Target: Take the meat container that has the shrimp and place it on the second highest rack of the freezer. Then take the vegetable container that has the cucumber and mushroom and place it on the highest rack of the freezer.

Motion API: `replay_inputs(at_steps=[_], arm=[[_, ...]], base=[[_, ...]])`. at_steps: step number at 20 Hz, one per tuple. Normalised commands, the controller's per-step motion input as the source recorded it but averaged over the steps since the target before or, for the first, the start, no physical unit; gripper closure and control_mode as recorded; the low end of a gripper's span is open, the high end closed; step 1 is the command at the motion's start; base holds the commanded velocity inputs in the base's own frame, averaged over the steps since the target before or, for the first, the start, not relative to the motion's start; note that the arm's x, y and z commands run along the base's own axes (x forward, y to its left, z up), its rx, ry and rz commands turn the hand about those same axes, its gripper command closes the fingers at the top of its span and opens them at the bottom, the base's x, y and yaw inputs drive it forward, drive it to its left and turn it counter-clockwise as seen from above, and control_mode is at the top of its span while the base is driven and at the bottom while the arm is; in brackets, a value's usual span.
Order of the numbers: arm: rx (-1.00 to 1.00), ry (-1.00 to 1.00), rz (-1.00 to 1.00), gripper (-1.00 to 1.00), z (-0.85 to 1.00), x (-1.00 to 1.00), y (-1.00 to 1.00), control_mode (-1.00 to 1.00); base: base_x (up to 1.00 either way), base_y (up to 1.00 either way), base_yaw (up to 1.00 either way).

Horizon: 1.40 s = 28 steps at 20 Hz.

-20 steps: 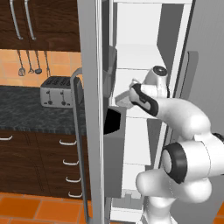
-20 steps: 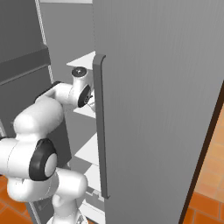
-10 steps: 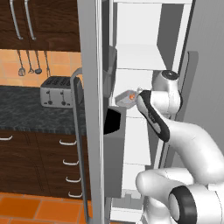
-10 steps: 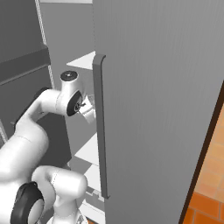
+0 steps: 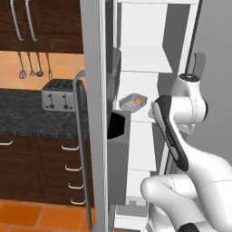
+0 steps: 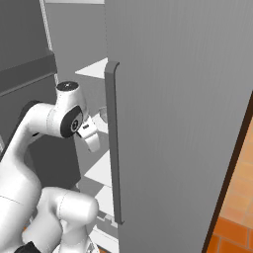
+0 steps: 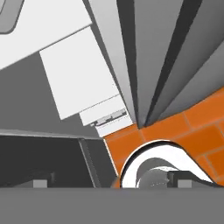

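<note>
The meat container point(image 5: 132, 102), a small grey tray, rests on a white shelf inside the open freezer point(image 5: 141, 59), one shelf below the upper shelf that shows. The orange shrimp point(image 5: 138, 99) lies in it. My gripper point(image 6: 92, 142) hangs to the right of the tray, drawn back from the shelf and clear of it, pointing downward. In the hand view the gripper point(image 7: 111, 183) stands open with nothing between its tips, looking down past the shelves to the orange floor point(image 7: 175, 127). The vegetable container, cucumber and mushroom are out of view.
The freezer's left door point(image 5: 93, 113) stands open edge-on, with a long handle point(image 5: 79, 136) and a dark bin point(image 5: 117, 126) on its inner side. The right door point(image 6: 178, 123) and its handle point(image 6: 113, 143) stand close to my arm. A toaster point(image 5: 56, 94) sits on the dark counter.
My hand has pulled back from the shelf and swung downward, leaving the tray with the shrimp on the shelf. The jaws have stayed open.
</note>
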Motion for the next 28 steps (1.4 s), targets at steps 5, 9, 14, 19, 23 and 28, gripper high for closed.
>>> replay_inputs(at_steps=[5,9,14,19,23,28], arm=[[0.00,0.22,0.08,-1.00,0.58,-0.52,-0.09,-1.00],[-0.05,0.22,0.12,-1.00,0.29,-0.53,0.00,-1.00],[-0.06,0.10,0.29,-1.00,0.00,-0.86,-0.20,-1.00],[-0.03,0.02,0.22,-1.00,0.00,-0.58,-0.04,-1.00],[0.06,-0.09,0.17,-1.00,0.07,-0.03,0.00,-1.00],[0.01,-0.02,0.17,-1.00,0.31,-0.15,0.07,-1.00]], base=[[0.00,0.00,0.00],[0.00,0.00,0.00],[0.00,0.00,0.00],[0.00,0.00,0.00],[0.00,0.00,0.00],[0.00,0.00,0.00]])
